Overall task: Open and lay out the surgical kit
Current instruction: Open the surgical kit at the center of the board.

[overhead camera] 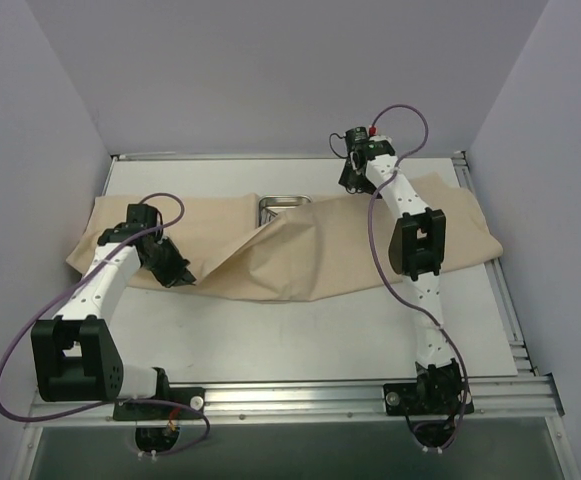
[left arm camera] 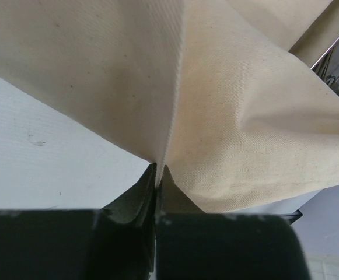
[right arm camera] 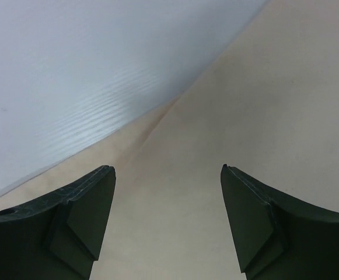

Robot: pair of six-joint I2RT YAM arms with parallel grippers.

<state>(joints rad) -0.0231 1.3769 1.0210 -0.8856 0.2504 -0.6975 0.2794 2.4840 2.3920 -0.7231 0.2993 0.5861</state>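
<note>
**Inspector:** Where is the kit?

**Assistant:** The beige cloth wrap (overhead camera: 300, 250) lies spread and wrinkled across the far half of the table (overhead camera: 300, 330). Its left end reaches the table's left edge. The steel tray (overhead camera: 285, 207) shows at the cloth's far edge, near the middle, partly covered by the fabric.

**Inspector:** The left claw?

**Assistant:** The left claw (overhead camera: 175, 270) is at the cloth's near left edge. Its fingers are together, clamped on a raised fold of the cloth. In the wrist view the fold runs up from between the tips.

**Inspector:** The right claw?

**Assistant:** The right claw (overhead camera: 353, 170) is at the cloth's far edge, to the right of the tray. Its fingers are well apart and hold nothing. Cloth lies beneath it, with bare table just beside.
</note>
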